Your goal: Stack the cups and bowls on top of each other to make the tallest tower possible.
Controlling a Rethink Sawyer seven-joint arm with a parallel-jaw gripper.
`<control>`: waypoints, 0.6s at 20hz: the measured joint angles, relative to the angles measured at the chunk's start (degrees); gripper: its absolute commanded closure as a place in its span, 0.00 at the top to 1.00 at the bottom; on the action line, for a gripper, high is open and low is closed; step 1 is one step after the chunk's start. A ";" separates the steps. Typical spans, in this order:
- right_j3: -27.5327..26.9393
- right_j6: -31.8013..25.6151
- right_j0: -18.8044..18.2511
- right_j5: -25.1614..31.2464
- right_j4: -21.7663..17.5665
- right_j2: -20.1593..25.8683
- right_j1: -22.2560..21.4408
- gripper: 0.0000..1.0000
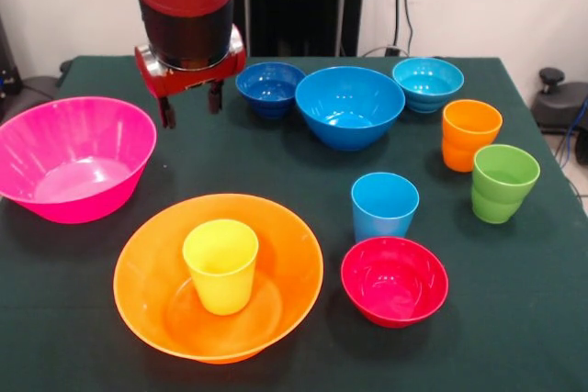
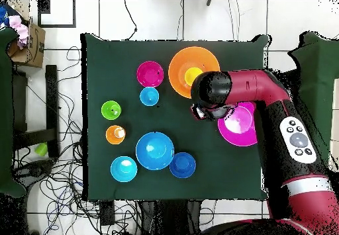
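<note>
Seen from above, the green table [image 2: 99,173] holds the orange bowl [image 2: 182,80] near its far edge, with the yellow cup [image 2: 193,75] standing inside it. Beside that bowl sits the red bowl [image 2: 150,73], and the light-blue cup [image 2: 149,96] is just below it. The green cup [image 2: 110,110] and orange cup [image 2: 115,134] stand toward the left. The cyan bowl [image 2: 124,169], blue bowl [image 2: 155,150] and dark blue bowl [image 2: 182,165] form a row nearer the robot. The arm [image 2: 265,93] reaches over the pink bowl [image 2: 240,126], covering part of it; its head hides the gripper
</note>
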 measured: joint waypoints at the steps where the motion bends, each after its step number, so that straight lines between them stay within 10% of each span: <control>1: -0.36 0.00 0.01 0.46 -0.04 0.35 -0.24 1.00; 12: -1.06 0.00 -1.53 0.24 -1.95 1.34 -0.15 1.00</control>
